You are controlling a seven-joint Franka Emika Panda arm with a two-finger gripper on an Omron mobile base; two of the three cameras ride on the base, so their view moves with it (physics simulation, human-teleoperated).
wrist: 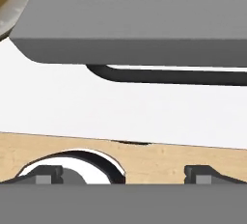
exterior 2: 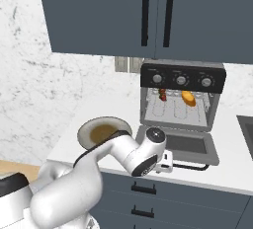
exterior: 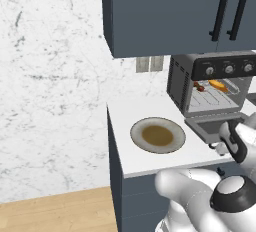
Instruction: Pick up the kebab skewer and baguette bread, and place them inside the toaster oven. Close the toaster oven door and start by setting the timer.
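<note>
The toaster oven (exterior: 179,83) (exterior 2: 216,107) stands on the counter with its door (exterior: 210,126) (exterior 2: 210,149) (wrist: 144,25) folded down flat. Inside, on the rack, lie the kebab skewer (exterior: 200,86) (exterior 2: 162,95) on the left and the baguette bread (exterior: 218,85) (exterior 2: 188,97) on the right. My gripper (exterior: 218,147) (exterior 2: 167,163) (wrist: 125,175) is open and empty, low at the counter's front edge, just in front of the door's left end. In the hand view the door's bar handle (wrist: 169,76) runs across above my fingertips (wrist: 48,174).
A round grey plate (exterior: 174,137) (exterior 2: 84,133) (wrist: 7,6) with a brown centre sits left of the oven. Blue-grey cabinets (exterior: 160,11) hang overhead. A sink edge (exterior 2: 247,134) lies to the right. Wooden floor (wrist: 159,158) shows beyond the counter edge.
</note>
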